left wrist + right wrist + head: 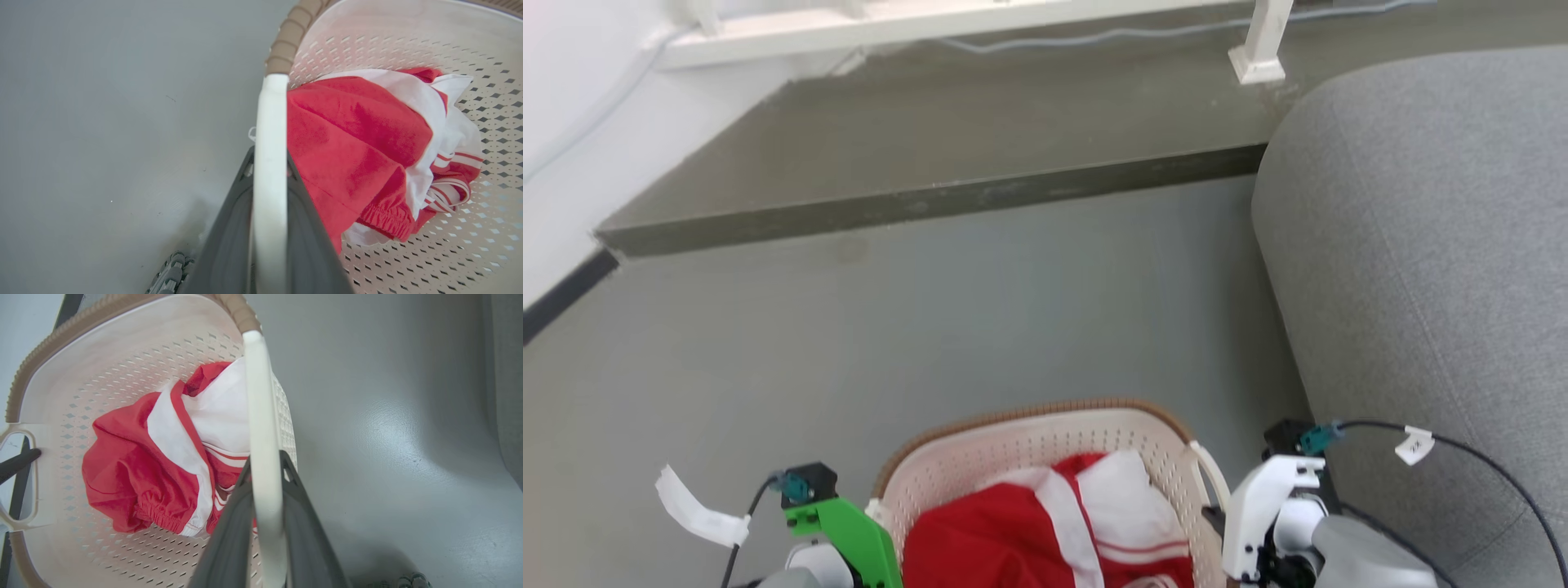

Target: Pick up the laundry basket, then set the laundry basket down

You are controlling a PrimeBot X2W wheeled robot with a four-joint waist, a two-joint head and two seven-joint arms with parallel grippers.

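The cream perforated laundry basket (1013,445) with its brown woven rim sits at the bottom centre of the head view, between my two arms. A red and white garment (1045,531) lies bunched inside it. In the left wrist view, my left gripper (267,157) is shut on one white side handle (269,118), its dark fingers on either side of the bar. My right gripper (265,457) is shut the same way on the other handle (259,396). The head view shows the left arm's green bracket (849,527) and the right arm's white bracket (1262,506) flanking the basket. Whether the basket touches the floor I cannot tell.
A grey sofa (1437,245) rises close on the right of the basket. Ahead, grey floor (931,310) runs to a low raised step (931,196), with a white railing post (1262,49) on it. A white wall (572,122) stands at the far left.
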